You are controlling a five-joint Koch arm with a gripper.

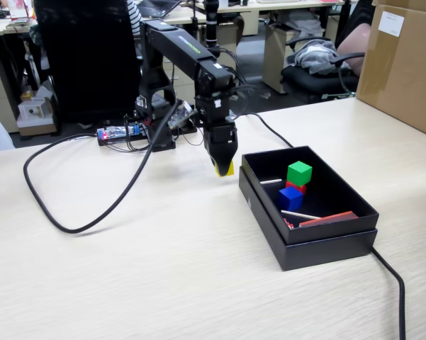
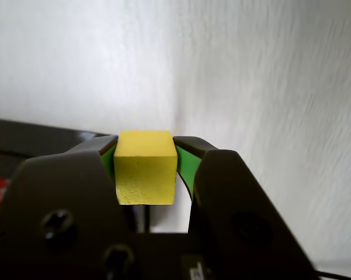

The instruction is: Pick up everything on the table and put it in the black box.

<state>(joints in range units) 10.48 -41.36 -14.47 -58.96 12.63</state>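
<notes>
My gripper (image 1: 223,168) hangs above the table (image 1: 163,269), just left of the black box (image 1: 319,248) in the fixed view, shut on a yellow cube (image 2: 145,168). In the wrist view the cube sits squeezed between the two green-lined jaws, and only a yellow sliver (image 1: 227,170) of it shows in the fixed view. Inside the box a green cube (image 1: 299,173) rests on a red cube (image 1: 296,187), with a blue cube (image 1: 290,197) in front of them. The box's dark rim (image 2: 29,131) shows at the left of the wrist view.
Thin white sticks (image 1: 298,214) and a flat red strip (image 1: 327,219) lie in the box. A thick black cable (image 1: 78,227) loops across the table at the left, another cable (image 1: 393,283) runs past the box's right corner. A brown carton (image 1: 404,64) stands at the back right.
</notes>
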